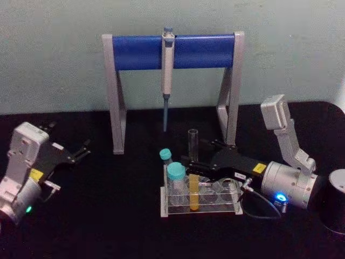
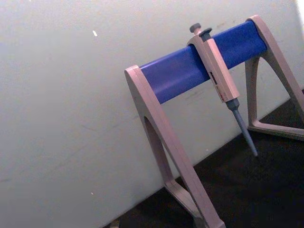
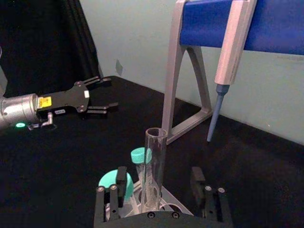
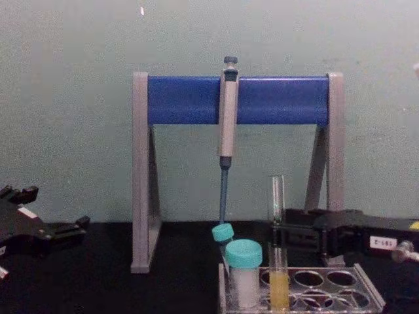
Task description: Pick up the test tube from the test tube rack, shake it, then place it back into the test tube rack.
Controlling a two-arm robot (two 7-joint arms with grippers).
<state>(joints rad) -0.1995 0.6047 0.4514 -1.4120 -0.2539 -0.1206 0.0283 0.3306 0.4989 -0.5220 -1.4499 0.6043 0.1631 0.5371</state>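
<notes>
Well, lower centre, the right gripper (image 1: 190, 169) straddled the test tube (image 1: 193, 141) in the test tube rack (image 1: 223, 210), jaws unclenched; the left gripper (image 1: 83, 151) idled lower left, jaws spread.

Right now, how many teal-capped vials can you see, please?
2 vials: one in the front row of the test tube rack, left of the test tube; the other just behind it.

One test tube (image 1: 193, 141) and two teal-capped vials (image 1: 176, 175) in one test tube rack (image 1: 199, 211); behind the rack, one pipette (image 1: 167, 70) on one stand (image 1: 140, 52); two grippers: left gripper (image 1: 81, 152), right gripper (image 1: 194, 166).
</notes>
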